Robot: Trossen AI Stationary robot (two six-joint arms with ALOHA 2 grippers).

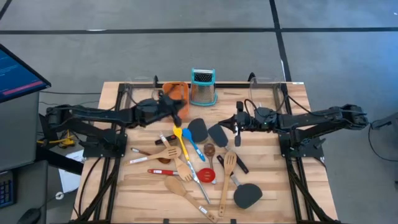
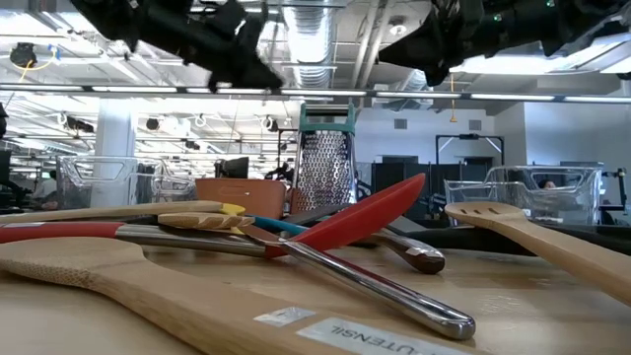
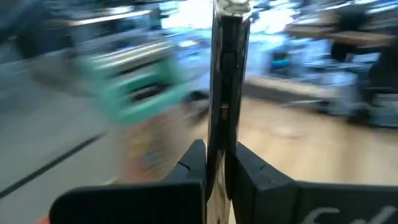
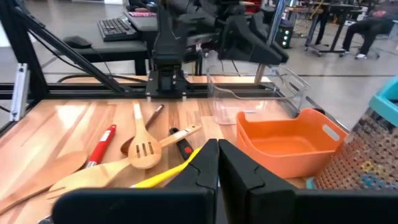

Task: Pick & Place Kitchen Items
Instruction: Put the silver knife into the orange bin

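Turners, three black (image 1: 247, 196); left gripper (image 3: 214, 155) tight around one steel handle (image 3: 224, 74), right gripper (image 4: 217, 149) closed.

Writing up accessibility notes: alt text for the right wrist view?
The right hand, shut and empty, hovers over a wooden table strewn with wooden spoons, beside an orange tray. The left arm hangs beyond.

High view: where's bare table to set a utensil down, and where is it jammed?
Bare wood lies along the table's left edge beside the left arm's frame, and at the front right past the black turner. It is crowded mid-table, where the red spoon, the wooden spoons and the spatulas overlap between both arms.
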